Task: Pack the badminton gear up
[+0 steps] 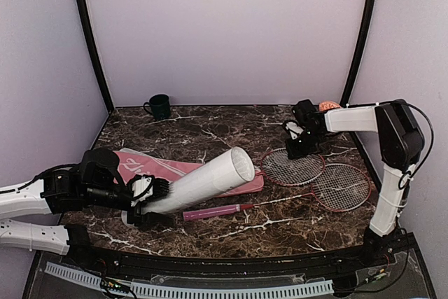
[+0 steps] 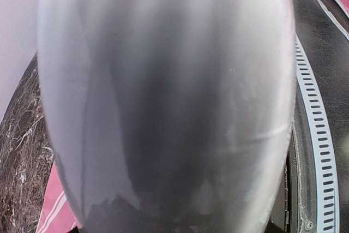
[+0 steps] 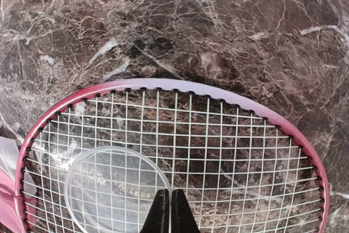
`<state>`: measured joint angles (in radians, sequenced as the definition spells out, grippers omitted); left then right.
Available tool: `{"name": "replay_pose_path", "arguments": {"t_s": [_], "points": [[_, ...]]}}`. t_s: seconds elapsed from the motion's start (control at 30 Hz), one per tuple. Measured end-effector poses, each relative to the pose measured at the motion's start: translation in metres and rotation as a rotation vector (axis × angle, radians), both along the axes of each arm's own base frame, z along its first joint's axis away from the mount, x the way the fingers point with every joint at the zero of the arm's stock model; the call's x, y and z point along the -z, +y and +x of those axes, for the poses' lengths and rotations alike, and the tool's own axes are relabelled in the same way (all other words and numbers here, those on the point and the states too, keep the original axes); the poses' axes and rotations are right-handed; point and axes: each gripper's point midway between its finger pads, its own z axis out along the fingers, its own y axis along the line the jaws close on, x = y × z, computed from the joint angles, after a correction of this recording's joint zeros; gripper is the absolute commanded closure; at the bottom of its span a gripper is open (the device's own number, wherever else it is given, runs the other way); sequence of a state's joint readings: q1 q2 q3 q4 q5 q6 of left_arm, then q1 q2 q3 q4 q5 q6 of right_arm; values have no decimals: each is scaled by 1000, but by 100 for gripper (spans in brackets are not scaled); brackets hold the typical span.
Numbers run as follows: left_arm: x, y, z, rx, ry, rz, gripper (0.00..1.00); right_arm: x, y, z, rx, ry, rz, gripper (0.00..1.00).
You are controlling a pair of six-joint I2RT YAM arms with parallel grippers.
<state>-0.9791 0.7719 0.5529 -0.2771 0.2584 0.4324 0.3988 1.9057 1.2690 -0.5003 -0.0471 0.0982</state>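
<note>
– Several things on a dark marble table [image 1: 210,131]. Far left first?
– Left gripper [image 1: 148,199], low at the left edge, clamped around the lower end of a white tube [image 1: 203,180]. Tilted, with the open mouth raised toward the right. From the left wrist, only tube wall, filling almost the whole view.
– Beneath it?
– Pink bag [image 1: 157,167], flat on the table, white lettering up. Further back, by the wall, a dark green mug [image 1: 159,106], well apart.
– Moving right?
– Pink handle [image 1: 210,212] near the front, with a thin shaft leading right to the second racket [image 1: 343,187]. Just beside that, the first racket [image 1: 292,167]. Red rims touching or overlapping; cannot tell which.
– And the right gripper [image 1: 299,149]?
– Just over the first racket's head. From the right wrist, fingers [image 3: 161,214] pressed together at the rim of a clear round lid [image 3: 112,189] lying on the strings. Rim pinched or not, cannot tell.
– Anything behind?
– Orange bowl [image 1: 327,106], back right, partly hidden.
</note>
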Motion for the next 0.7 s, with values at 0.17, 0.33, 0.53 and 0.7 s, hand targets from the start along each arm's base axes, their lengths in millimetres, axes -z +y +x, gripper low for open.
{"name": "replay_pose_path", "arguments": {"t_s": [0.17, 0.33, 0.53, 0.7], "points": [[0, 0, 0, 0, 0, 0, 67, -15, 1, 0, -5, -30, 15, 100], [0, 0, 0, -1, -1, -1, 67, -88, 2, -10, -27, -181, 100, 100], [-1, 0, 1, -5, -2, -2, 67, -229, 13, -54, -142, -517, 313, 100], [0, 0, 1, -6, -1, -2, 67, -316, 36, -124, -323, -722, 485, 100]]}}
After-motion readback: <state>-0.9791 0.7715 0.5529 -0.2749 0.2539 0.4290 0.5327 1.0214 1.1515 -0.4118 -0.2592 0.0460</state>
